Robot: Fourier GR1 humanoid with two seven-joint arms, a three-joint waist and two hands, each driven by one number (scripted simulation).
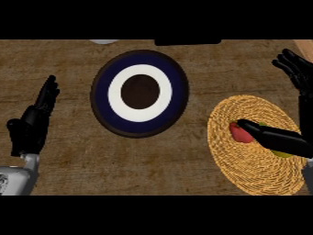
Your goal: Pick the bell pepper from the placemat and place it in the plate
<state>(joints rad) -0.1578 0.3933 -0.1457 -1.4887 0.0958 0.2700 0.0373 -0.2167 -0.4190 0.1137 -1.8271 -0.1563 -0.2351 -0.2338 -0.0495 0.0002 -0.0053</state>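
Pepper (pixel 241 132), red, with a yellow-green pear beside it at lower right, lies on the woven placemat (pixel 254 167) at the right of the table (pixel 70 170). The right robot hand (pixel 306 98) is spread wide over it: the thumb reaches across the pepper's right side and seems to touch it, while the fingers stand straight up beyond the mat, well apart from the fruit. Nothing is held yet. The left robot hand (pixel 35 117) rests open at the left edge, fingers up.

The step in hand looks like closing on the pepper. To do it well, I judge the fingers should come down on the far side so the fruit sits between them and the thumb before they curl; closing with only the thumb touching would likely roll it across the mat. Much of the pepper is hidden under the thumb, so its exact shape is hard to tell.

The plate (pixel 140 93), dark blue with a white ring, lies just left of the mat, so a short lift and carry leftward should do.
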